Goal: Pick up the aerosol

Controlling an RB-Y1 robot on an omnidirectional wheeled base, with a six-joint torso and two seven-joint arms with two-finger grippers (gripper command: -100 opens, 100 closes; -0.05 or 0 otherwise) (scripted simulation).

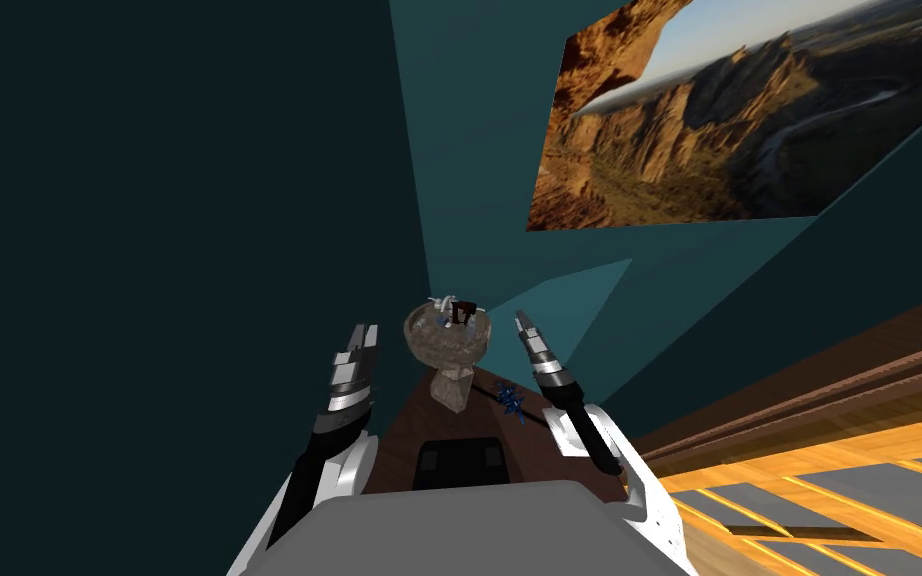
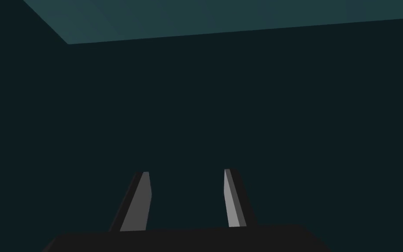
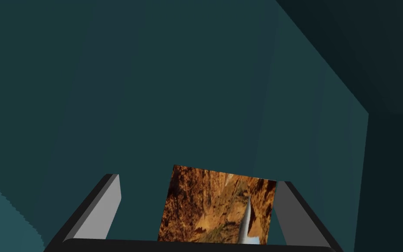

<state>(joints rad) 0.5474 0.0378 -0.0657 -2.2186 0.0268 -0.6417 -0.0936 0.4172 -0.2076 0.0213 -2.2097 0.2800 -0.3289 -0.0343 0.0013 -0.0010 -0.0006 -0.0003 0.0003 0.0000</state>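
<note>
Directly ahead, a narrow brown floor ran forward between dark teal walls. A stone-coloured pedestal bowl (image 1: pixel 449 348) stood upright on it, between the two arms. Small items sat in the bowl, and the dark, can-like one at the far rim was logged as the aerosol (image 1: pixel 464 312). It was too small to confirm further. A small white item (image 1: pixel 441 303) sat beside it.

The left end effector (image 1: pixel 360 335) hovered just left of the bowl, apart from it. Its fingers (image 2: pixel 140 201) were spread with nothing between them. The right end effector (image 1: pixel 522 320) hovered just right of the bowl, likewise released and empty.

A small blue object (image 1: pixel 509 400) lay on the floor near the bowl's foot, beside the right forearm. A flat black rectangular part of the robot's own body showed at the floor's near end. A canyon landscape picture (image 1: pixel 729 110) hung on the wall to the right.
</note>
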